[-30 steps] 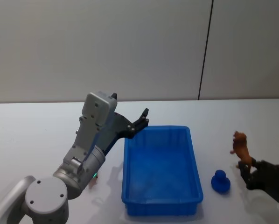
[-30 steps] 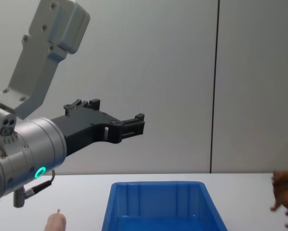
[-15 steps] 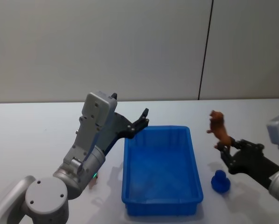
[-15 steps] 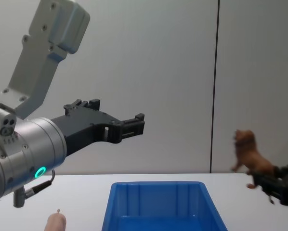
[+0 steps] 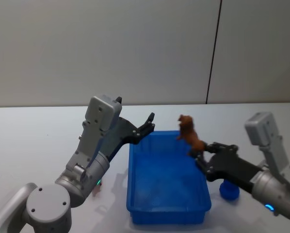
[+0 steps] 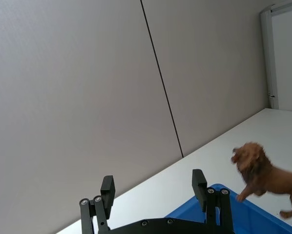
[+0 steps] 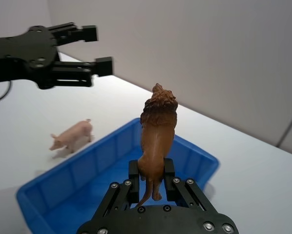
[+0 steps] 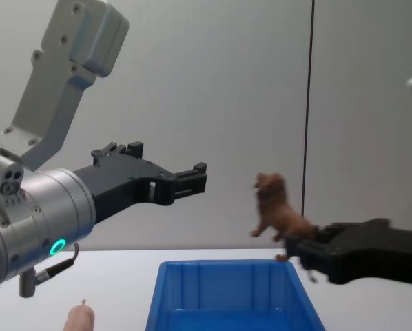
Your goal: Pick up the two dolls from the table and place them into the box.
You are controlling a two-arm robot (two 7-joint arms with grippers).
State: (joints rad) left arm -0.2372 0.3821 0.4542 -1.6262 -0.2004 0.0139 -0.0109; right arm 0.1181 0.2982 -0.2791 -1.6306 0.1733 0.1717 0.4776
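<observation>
The reddish-brown shaggy doll (image 5: 188, 133) hangs in the air over the far right rim of the blue box (image 5: 131, 179), with my right gripper (image 5: 201, 158) shut on its hind legs. From the right wrist, the doll (image 7: 156, 131) stands upright between the fingers above the box (image 7: 68, 170). The pale pink doll (image 7: 72, 136) lies on the white table (image 5: 38, 141) just left of the box. My left gripper (image 5: 150, 122) hovers open and empty above the box's far left corner. In the chest view the brown doll (image 8: 275, 210) is above the box's rim (image 8: 220, 265).
A small dark blue toy (image 5: 229, 191) sits on the table right of the box, partly behind my right arm. A grey wall with a dark vertical seam stands behind the table.
My right gripper has carried the brown doll up and leftward from the table's right side to over the box's right rim. The left arm has not moved.
</observation>
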